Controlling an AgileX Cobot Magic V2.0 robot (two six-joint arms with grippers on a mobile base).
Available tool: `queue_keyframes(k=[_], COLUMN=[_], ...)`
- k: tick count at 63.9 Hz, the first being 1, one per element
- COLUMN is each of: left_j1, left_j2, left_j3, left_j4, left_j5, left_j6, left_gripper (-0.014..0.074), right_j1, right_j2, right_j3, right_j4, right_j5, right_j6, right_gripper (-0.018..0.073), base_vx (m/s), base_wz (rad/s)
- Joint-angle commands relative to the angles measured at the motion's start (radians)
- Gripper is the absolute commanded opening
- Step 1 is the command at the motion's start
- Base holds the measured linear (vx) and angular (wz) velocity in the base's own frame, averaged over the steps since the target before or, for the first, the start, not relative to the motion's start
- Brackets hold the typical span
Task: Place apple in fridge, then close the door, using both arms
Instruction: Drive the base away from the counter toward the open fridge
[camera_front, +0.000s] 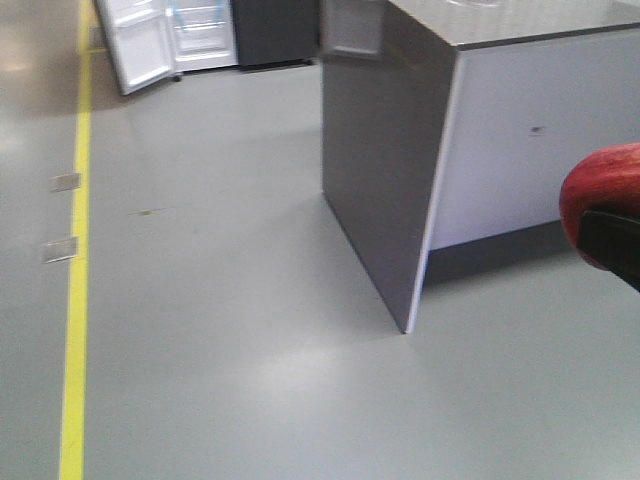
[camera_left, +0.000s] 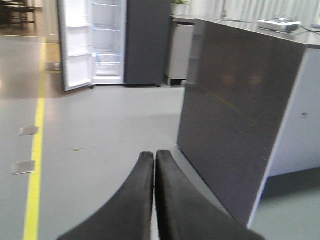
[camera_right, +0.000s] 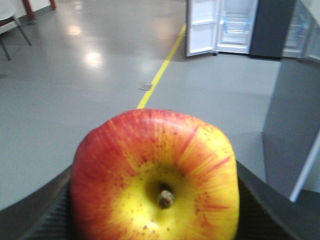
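Grey floor stretches ahead, with a yellow line down its left side. My right gripper is clamped on the apple, a finger on each flank and the stem dimple facing my wrist camera. My left gripper is closed on nothing, fingers together. The fridge stands well apart, ahead and to my left, beyond the cabinet's near corner. Its door is swung open toward the line. I judge the base must cross the floor first, leaving my left arm free for the door.
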Motion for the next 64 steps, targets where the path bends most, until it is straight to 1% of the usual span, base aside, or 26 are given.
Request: queue_keyframes(k=[1, 64], left_j1=[0.001, 0.001], left_j2=[-0.006, -0.006], left_j3=[0.021, 0.021], left_j4=[0.004, 0.004], left_j5=[-0.073, -0.073], left_j6=[-0.002, -0.002], left_gripper=[-0.0006, -0.0006], right_j1=[-0.003, -0.003], right_j2=[-0.001, -0.001], right_j3=[-0.027, -0.027], right_j4=[0.050, 0.050], right_j5=[-0.056, -0.056], right_j6=[-0.005, -0.005], right_gripper=[-0.0006, -0.0006], base_vx=[0.04, 0.08], base_wz=[0.50, 0.38])
